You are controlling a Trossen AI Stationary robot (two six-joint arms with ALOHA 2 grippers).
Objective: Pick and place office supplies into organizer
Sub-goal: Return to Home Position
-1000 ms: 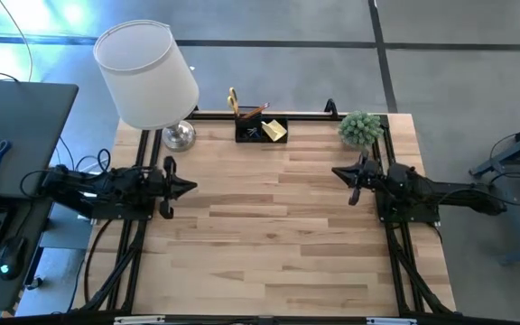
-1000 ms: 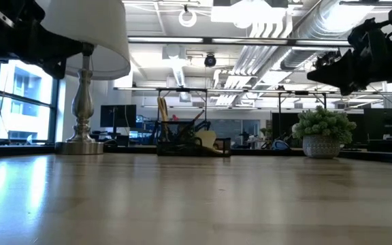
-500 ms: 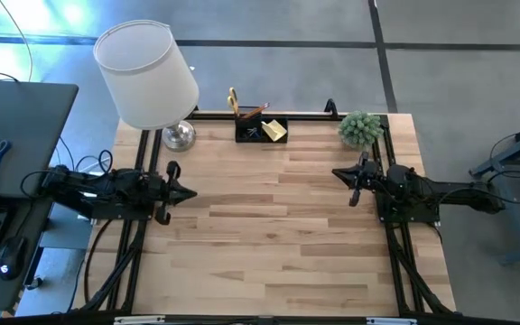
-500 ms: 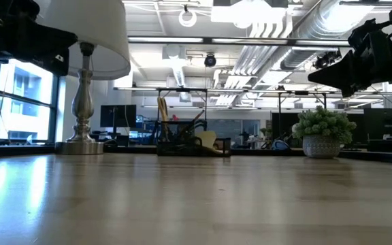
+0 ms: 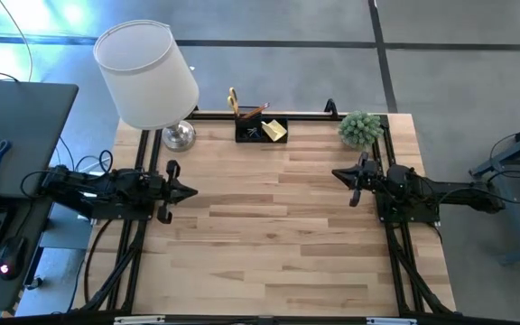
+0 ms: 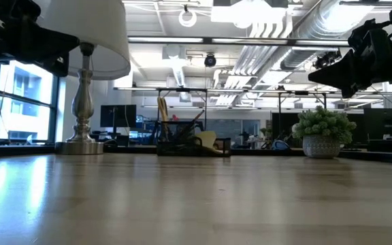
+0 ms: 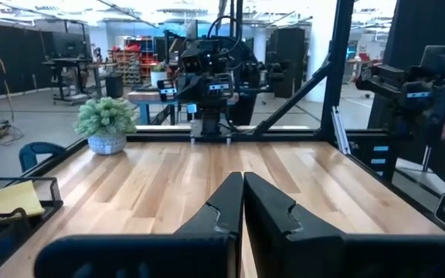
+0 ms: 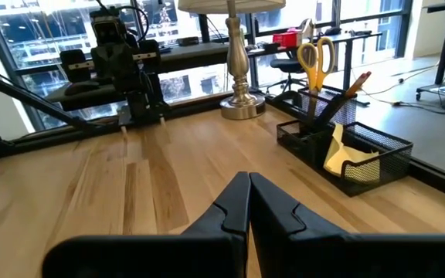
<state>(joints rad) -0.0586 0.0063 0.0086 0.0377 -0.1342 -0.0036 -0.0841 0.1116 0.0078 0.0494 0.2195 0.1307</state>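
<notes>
Table (image 5: 278,244): left gripper (image 5: 190,190) centre-left, right gripper (image 5: 337,173) centre-right, both parked, fingers pressed together, empty; sorting looks done. Organizer (image 5: 240,135) top centre holds yellow sticky pad (image 5: 275,130), yellow-handled scissors (image 8: 316,55).

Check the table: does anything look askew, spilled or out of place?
Only the yellow sticky-note pad: it leans tilted in the low tray of the black mesh organizer, not flat. Nothing looks spilled. The left gripper and right gripper are shut, away from it.
</notes>
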